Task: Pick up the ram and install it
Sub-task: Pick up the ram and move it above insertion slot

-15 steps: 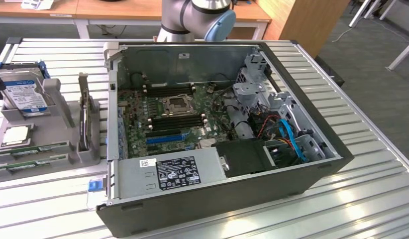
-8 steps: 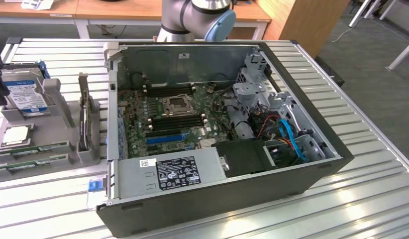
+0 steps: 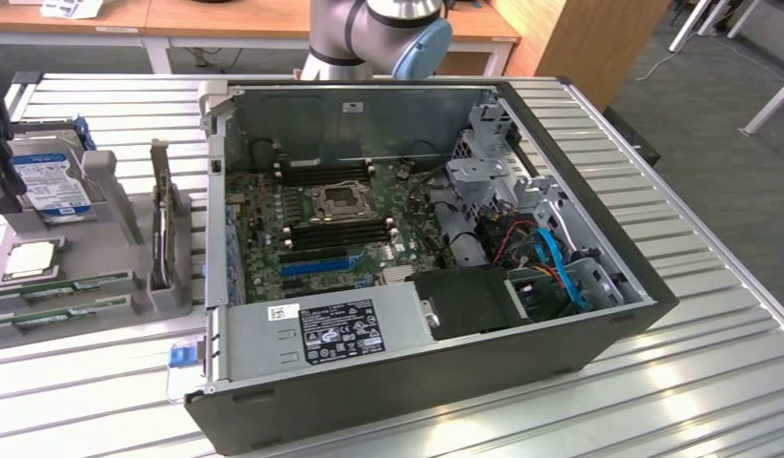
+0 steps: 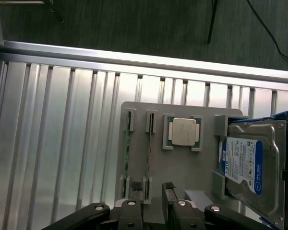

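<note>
Table (image 3: 697,382) carried open PC case (image 3: 405,382) and grey holder (image 4: 182,167). Jaws hung partly open, empty, above holder. Ram (image 4: 149,148) stood on edge in holder slot, just beyond jaws, long axis lined up with the gap between them.

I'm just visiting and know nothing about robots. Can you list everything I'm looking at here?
computer case: one, dark grey, open, mid-table
motherboard: one, green, inside the case
power supply: one, grey, inside the case
holder: one, grey, at the exterior view's left of the case
ram: two, green, in the holder's slots
processor chip: one, silver, in the holder
hard drive: one, silver with blue label, in the holder
table: one, silver, slatted
arm: one, grey and blue, behind the case
tool: one, black, open, above the holder
</note>
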Controlling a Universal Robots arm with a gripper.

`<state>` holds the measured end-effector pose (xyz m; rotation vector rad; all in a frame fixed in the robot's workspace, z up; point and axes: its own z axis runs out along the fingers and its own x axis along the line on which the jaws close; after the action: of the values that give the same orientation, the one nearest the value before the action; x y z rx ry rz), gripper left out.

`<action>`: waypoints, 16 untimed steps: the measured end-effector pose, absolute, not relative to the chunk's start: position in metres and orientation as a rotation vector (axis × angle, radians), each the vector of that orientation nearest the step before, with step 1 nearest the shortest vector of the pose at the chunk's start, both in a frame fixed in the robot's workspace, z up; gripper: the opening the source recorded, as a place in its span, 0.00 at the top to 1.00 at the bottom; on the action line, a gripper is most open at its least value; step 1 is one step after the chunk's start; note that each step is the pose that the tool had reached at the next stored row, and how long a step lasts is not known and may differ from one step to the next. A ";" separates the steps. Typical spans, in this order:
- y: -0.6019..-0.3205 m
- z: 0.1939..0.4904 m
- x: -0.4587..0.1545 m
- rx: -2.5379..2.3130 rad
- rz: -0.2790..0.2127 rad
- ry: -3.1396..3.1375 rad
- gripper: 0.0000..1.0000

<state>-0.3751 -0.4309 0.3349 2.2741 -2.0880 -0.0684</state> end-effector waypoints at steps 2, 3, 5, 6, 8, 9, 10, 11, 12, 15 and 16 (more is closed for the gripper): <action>-0.431 0.331 -0.375 2.274 -0.068 -2.088 0.70; -0.431 0.328 -0.375 2.274 -0.069 -2.088 0.70; -0.431 0.312 -0.375 2.274 -0.069 -2.088 0.70; -0.431 0.305 -0.375 2.274 -0.068 -2.088 0.70; -0.431 0.304 -0.375 2.274 -0.069 -2.088 0.70; -0.431 0.304 -0.375 2.274 -0.068 -2.088 0.70; -0.431 0.304 -0.375 2.274 -0.069 -2.088 0.70; -0.431 0.304 -0.375 2.274 -0.068 -2.088 0.70; -0.431 0.304 -0.375 2.274 -0.069 -2.088 0.70; -0.431 0.304 -0.375 2.274 -0.068 -2.088 0.70; -0.431 0.304 -0.375 2.274 -0.068 -2.088 0.70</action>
<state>-0.3753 -0.4313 0.3042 2.2738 -2.0883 -0.0684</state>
